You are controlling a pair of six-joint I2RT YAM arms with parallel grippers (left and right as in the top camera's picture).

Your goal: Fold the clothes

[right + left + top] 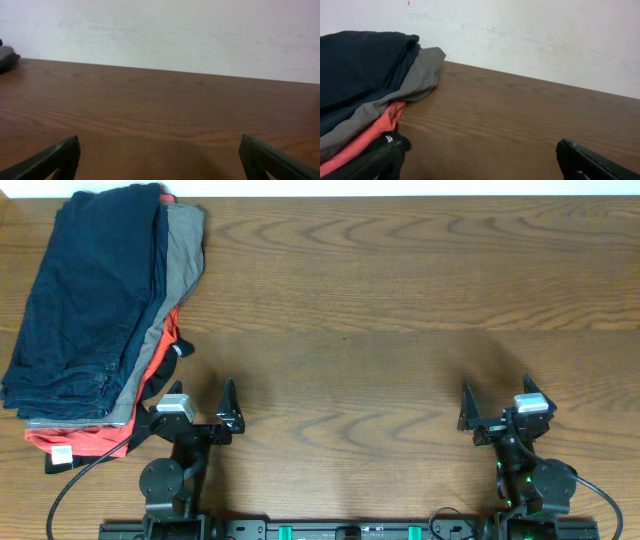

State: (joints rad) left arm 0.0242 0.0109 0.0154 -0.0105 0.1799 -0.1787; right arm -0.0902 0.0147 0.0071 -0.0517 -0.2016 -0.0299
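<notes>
Navy-topped stack (95,310) lies just ahead-left of left gripper (203,408); it and right gripper (497,405) gape wide, empty. Risk: pinch snags several layers, drags whole stack.

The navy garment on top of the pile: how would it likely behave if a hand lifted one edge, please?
The navy garment would probably go floppy and unfold, since its layers drape softly over the pile. It looks thick, so probably weighty. It may drag the grey garment underneath.
</notes>
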